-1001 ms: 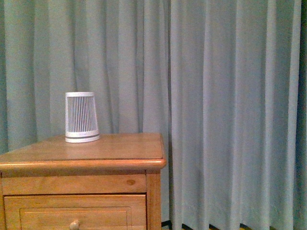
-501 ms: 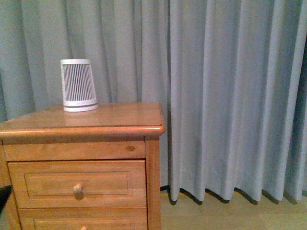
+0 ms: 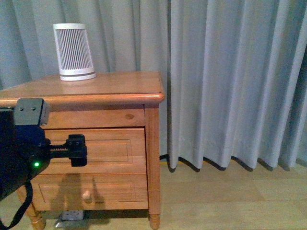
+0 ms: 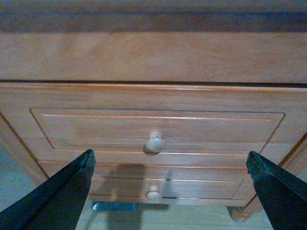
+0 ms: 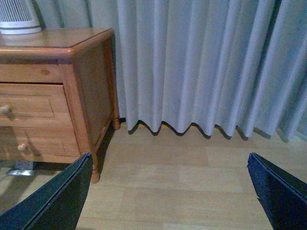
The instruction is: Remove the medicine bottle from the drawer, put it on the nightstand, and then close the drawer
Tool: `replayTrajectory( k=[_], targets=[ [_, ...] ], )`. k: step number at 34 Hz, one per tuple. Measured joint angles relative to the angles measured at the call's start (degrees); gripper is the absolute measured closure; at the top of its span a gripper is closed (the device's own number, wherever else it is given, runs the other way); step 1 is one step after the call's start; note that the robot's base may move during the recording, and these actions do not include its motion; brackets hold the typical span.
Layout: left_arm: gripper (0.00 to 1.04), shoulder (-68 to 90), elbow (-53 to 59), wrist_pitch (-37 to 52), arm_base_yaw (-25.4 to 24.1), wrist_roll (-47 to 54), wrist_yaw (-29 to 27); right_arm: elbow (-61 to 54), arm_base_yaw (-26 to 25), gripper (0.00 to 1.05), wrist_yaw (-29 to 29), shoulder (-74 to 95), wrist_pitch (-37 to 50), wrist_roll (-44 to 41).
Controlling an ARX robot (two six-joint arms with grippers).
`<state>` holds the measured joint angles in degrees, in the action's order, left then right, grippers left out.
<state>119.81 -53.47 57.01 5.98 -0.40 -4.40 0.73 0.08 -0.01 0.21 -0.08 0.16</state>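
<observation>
Nightstand [image 3: 125,84]: orange-brown wood, upright. Drawer [image 4: 96,132]: upper of two, shut flush, panelled front, round knob [image 4: 155,142] centred.

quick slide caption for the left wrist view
Open left pincer facing the closed upper orange-brown wooden drawer and its small round knob

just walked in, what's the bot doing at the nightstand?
The left gripper is open and faces the knob of the upper drawer, not touching it yet. The drawer is shut, so no medicine bottle shows. The right gripper is open and empty, away from the drawers, facing floor and curtain. A white ribbed canister stands on the nightstand.
</observation>
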Motion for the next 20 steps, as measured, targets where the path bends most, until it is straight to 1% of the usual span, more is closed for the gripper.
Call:
replayTrajectory(
  k=[9, 20],
  targets=[
    [0.07, 11.43, -10.47, -0.79, 0.26, -3.34, 0.94, 0.0, 0.0, 0.07, 0.0, 0.0, 0.0, 0.02],
    [0.07, 20.57, -19.54, -1.11, 0.28, -2.56, 0.92, 0.0, 0.0, 0.07, 0.0, 0.0, 0.0, 0.02]
  ],
)
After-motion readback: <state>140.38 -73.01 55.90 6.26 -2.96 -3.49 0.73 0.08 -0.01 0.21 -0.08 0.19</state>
